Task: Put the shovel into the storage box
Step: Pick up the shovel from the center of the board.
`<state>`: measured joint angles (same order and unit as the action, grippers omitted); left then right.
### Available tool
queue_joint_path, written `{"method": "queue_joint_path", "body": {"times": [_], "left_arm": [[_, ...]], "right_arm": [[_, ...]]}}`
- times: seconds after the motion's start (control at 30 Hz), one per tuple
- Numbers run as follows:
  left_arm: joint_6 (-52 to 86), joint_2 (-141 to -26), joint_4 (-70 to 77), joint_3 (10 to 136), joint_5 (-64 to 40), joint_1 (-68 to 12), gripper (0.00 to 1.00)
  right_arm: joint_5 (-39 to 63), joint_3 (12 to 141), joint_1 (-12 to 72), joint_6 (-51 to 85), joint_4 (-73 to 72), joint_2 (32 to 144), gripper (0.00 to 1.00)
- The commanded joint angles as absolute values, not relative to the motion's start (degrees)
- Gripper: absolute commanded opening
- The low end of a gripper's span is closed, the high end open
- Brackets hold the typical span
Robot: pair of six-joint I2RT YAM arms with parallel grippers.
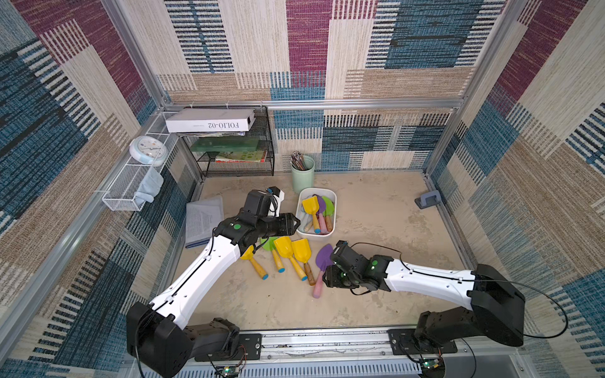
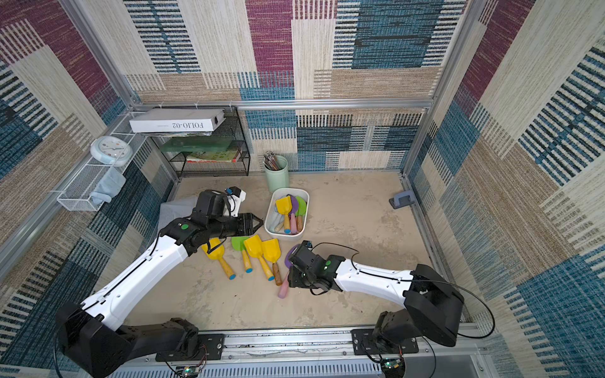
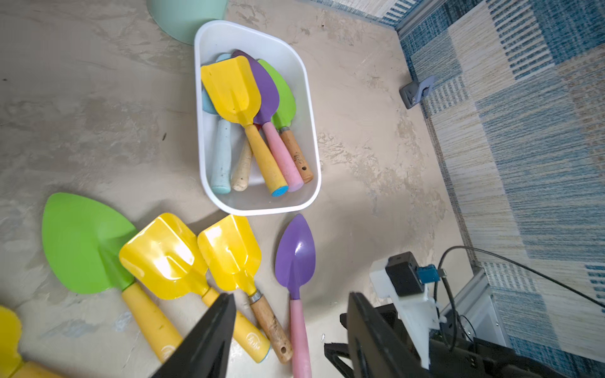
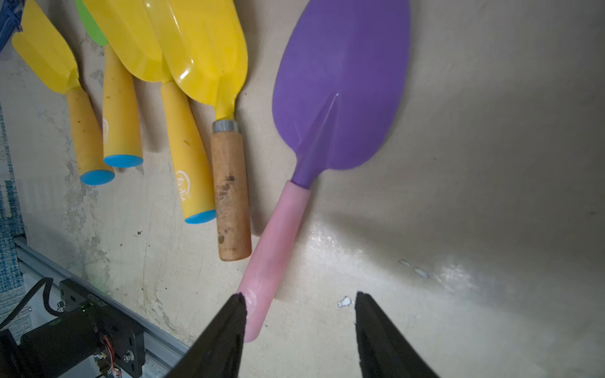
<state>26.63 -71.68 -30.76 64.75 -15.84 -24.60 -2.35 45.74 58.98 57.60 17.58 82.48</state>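
While the purple-bladed, pink-handled toy shovel lies flat on the beige counter near the shallow white plastic storage box, both pincers are spread and empty, the right pincer at its handle end and the left pincer near the box. It looks light, stiff and slick, so mid-handle is likely the best hold.

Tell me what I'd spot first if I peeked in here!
Bright toy shovels, yellow and green, lie in a row in the middle of the floor. Behind them, the white storage box holds more shovels. A purple shovel with a pink handle lies by the open right gripper.
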Motion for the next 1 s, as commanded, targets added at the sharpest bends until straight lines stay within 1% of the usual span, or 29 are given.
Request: {"method": "queue_joint_path", "body": {"times": [0.0,0.27,0.53,0.63,0.83,0.97], "left_arm": [[27.7,-70.1,-32.2,63.7,-13.4,-24.6,0.59],[27.0,-68.8,-32.8,62.3,-13.6,-24.5,0.59],[26.4,-67.7,-32.7,61.7,-13.9,-24.6,0.59],[26.3,-67.6,-32.5,61.5,-13.9,-24.6,0.59],[26.5,-68.1,-32.1,61.5,-14.3,-24.6,0.59],[26.6,-68.2,-32.0,61.6,-14.3,-24.5,0.59]], "right_arm": [[-1.7,47.5,59.7,60.3,15.4,85.5,0.58],[-1.7,50.3,62.2,61.8,15.4,91.6,0.58],[-2.6,50.6,62.6,62.8,16.3,93.3,0.56],[-2.7,50.4,62.6,63.0,16.8,93.5,0.52],[-2.7,49.9,62.7,63.0,16.8,93.9,0.36],[-2.9,50.1,62.7,62.6,17.0,94.0,0.28]]}}
